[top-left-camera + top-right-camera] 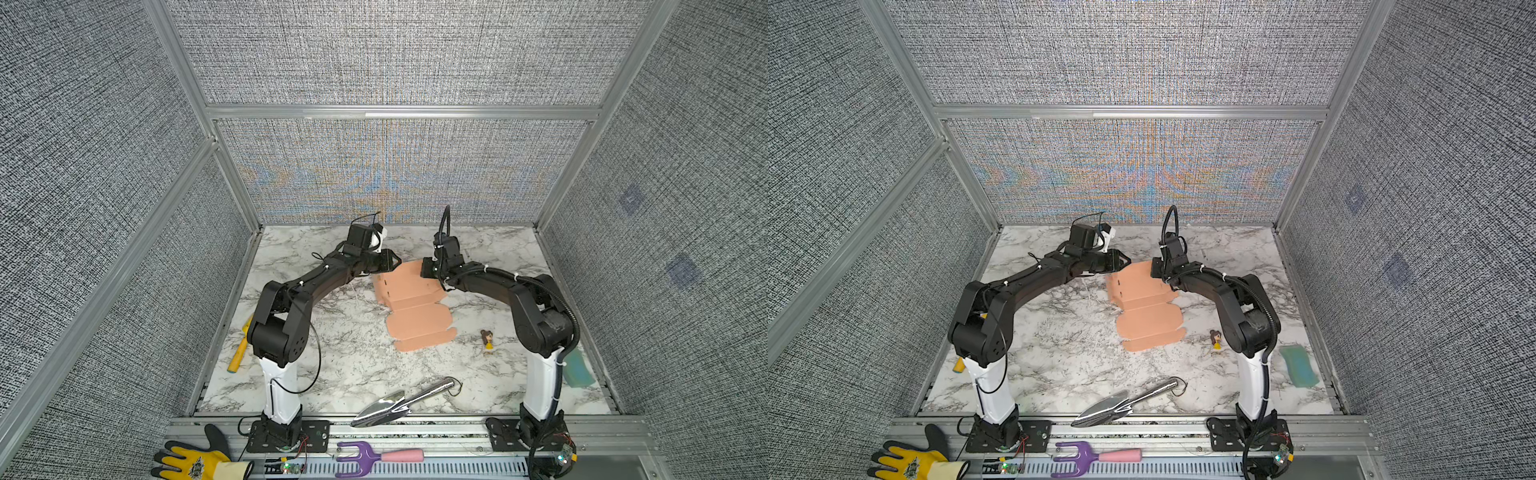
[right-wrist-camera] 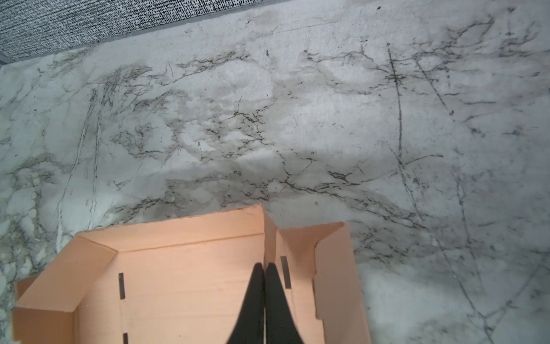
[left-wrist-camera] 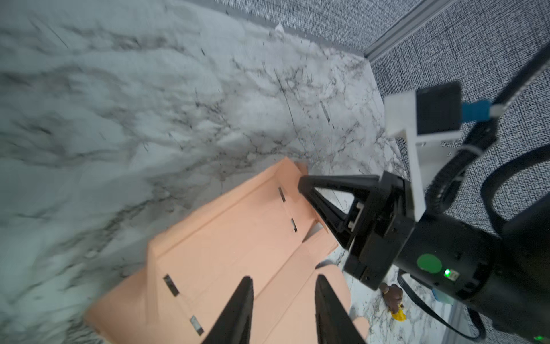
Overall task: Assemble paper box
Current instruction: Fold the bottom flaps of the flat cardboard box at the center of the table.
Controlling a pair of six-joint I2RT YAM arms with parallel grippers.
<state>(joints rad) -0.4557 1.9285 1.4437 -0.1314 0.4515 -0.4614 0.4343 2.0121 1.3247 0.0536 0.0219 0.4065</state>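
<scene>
The paper box point(image 1: 415, 311) is a salmon-pink cardboard piece lying mid-table in both top views point(image 1: 1146, 309); its near part is flat with scalloped flaps, and its far end has walls folded up. My left gripper point(image 3: 284, 280) hovers over the left side of that far end point(image 1: 395, 262), jaws apart with only cardboard showing behind them. My right gripper point(image 2: 264, 265) is shut, its tips pinching the upper edge of the raised right wall point(image 2: 333, 262) near a slot. The left wrist view shows the right gripper point(image 3: 301, 182) touching the box's far corner.
A silver trowel point(image 1: 399, 405) lies near the front edge. A small figurine point(image 1: 487, 338) stands right of the box, a teal sponge point(image 1: 578, 368) sits at the right edge and a yellow tool point(image 1: 240, 347) at the left. A glove point(image 1: 195, 461) and a purple fork point(image 1: 365, 457) lie off the table.
</scene>
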